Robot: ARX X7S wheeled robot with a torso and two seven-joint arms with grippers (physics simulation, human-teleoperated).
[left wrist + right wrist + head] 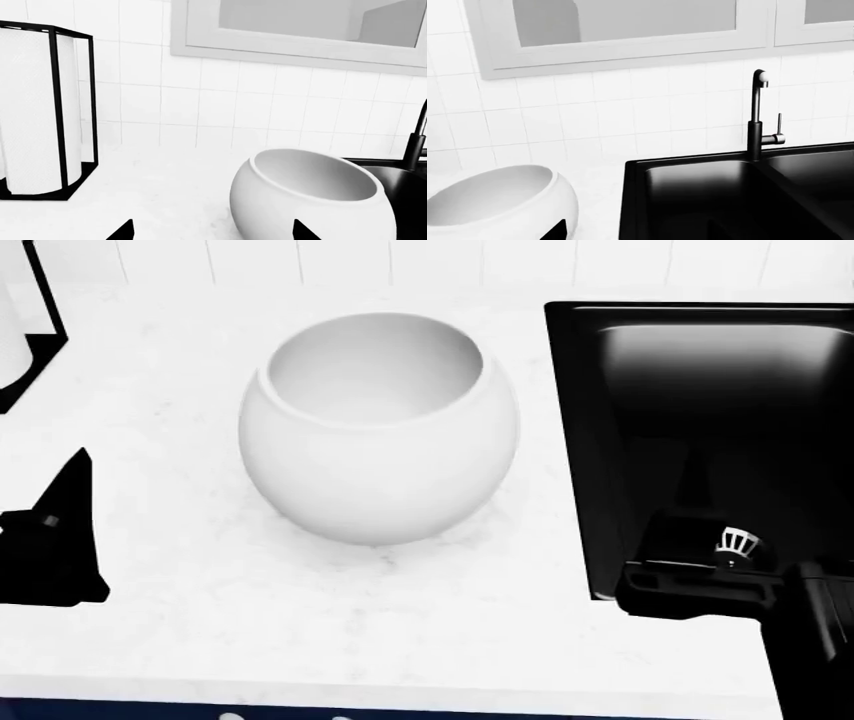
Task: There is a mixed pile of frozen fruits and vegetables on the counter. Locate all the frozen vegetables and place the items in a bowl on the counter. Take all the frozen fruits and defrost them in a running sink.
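Bowl (378, 430) sitting upright on counter (400, 610), just left of sink (707, 420); nothing showing in the visible part of the bowl's inside, near inner wall hidden by rim. Sink basin reading as solid black, white drain strainer showing in head view. Faucet (758, 117) w/ thin lever standing at back of sink, seen in right wrist view and, partly cut off, in left wrist view.

Left gripper (54, 540) hanging over counter left of bowl, cut off by frame edge; left wrist view showing just two fingertips (122, 231) set wide apart, nothing btwn them. Right gripper (707, 575) sitting over sink's front edge; jaws not readable, can't tell its spread.

Paper towel holder (43, 110) standing near the tiled wall, partly cropped.

No veg or fruit showing in any view.
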